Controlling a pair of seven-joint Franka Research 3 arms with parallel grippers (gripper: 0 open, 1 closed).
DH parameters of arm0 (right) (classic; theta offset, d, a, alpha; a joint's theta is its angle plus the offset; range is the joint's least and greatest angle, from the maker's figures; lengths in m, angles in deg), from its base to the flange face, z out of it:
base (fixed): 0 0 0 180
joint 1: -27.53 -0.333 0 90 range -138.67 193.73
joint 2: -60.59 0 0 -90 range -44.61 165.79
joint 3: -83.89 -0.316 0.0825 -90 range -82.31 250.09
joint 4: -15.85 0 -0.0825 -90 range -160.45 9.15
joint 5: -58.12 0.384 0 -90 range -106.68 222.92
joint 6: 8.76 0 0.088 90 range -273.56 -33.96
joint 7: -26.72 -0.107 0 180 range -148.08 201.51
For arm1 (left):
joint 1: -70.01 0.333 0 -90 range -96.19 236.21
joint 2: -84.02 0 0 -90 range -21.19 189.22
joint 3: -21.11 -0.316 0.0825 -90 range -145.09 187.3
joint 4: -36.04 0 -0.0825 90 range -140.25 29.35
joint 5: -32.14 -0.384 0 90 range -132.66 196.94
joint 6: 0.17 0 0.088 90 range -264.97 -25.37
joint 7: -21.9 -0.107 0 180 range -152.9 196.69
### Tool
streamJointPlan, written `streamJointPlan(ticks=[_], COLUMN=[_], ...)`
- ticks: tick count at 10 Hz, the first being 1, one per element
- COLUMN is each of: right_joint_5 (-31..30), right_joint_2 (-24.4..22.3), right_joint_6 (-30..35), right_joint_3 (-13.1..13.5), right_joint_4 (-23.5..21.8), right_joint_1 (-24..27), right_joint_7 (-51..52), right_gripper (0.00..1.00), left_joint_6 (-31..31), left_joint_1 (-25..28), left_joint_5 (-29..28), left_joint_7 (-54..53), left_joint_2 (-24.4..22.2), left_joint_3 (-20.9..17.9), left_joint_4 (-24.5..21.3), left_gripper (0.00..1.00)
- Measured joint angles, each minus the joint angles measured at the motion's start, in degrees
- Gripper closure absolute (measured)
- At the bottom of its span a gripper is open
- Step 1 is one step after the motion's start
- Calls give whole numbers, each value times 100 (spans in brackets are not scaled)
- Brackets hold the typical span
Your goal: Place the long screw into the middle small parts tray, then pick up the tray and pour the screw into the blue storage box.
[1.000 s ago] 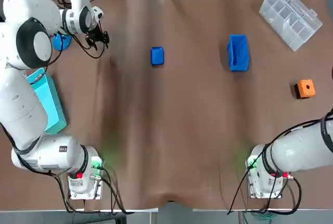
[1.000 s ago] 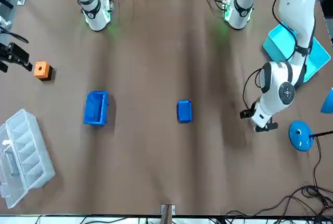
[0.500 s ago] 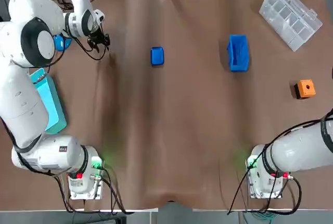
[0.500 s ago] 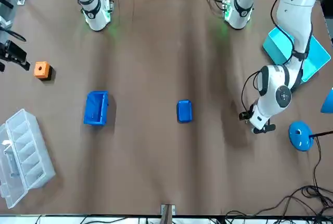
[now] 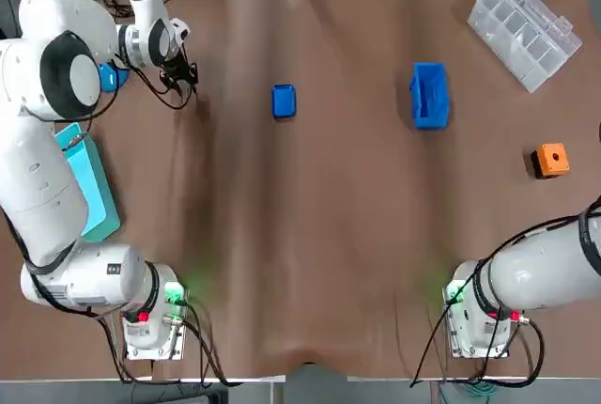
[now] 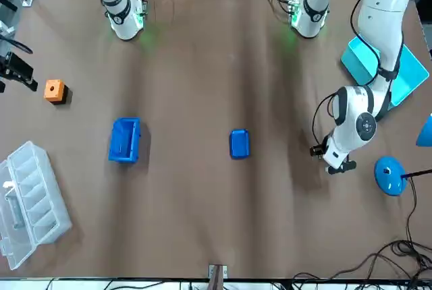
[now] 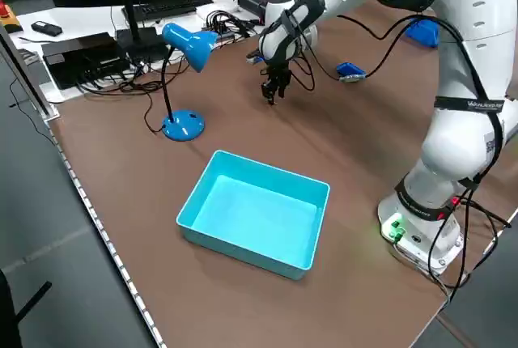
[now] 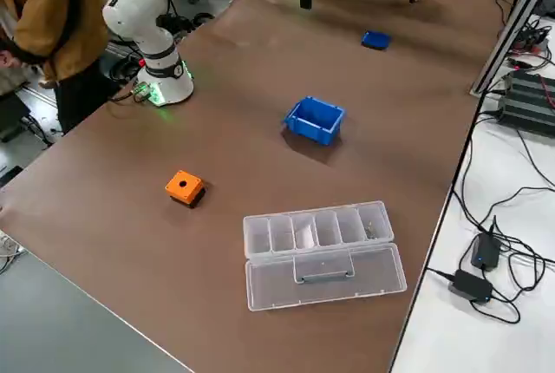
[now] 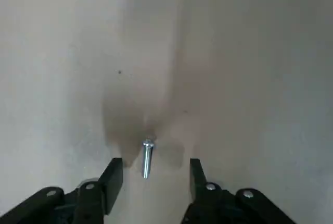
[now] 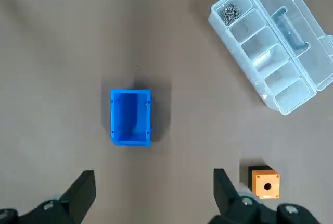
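Note:
The long screw (image 9: 147,157) lies on the brown table, between the open fingers of my left gripper (image 9: 154,176), which hangs just over it at the far left of the table (image 5: 180,75). The small blue parts tray (image 5: 284,101) sits to the right of that gripper, apart from it. Further right stands the blue storage box (image 5: 429,95), upright with its opening upward. In the right wrist view my right gripper (image 10: 153,193) is open with nothing in it, high above the blue storage box (image 10: 130,116). The screw does not show in the top view.
A clear compartment case (image 5: 524,30) lies open at the far right corner, an orange block (image 5: 552,160) near the right edge. A teal bin (image 5: 89,188) and a blue desk lamp (image 6: 390,172) stand at the left side. A person (image 8: 43,17) stands beside the table.
My left gripper has shifted slightly and come lower over the spot where the screw lies. The tray and the box have not moved; the right arm has shifted slightly.

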Motion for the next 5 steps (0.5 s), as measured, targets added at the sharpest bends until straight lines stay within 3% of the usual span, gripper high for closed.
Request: streamJointPlan(ticks=[5], right_joint_5=[2], right_joint_2=[0], right_joint_6=[23], right_joint_3=[37], right_joint_4=[-3], right_joint_1=[76], right_joint_7=[0], right_gripper=[0], left_joint_6=[0], left_joint_1=[0], left_joint_5=[0], left_joint_7=[3], left_joint_2=[47], left_joint_3=[-1], left_joint_4=[89], left_gripper=[44])
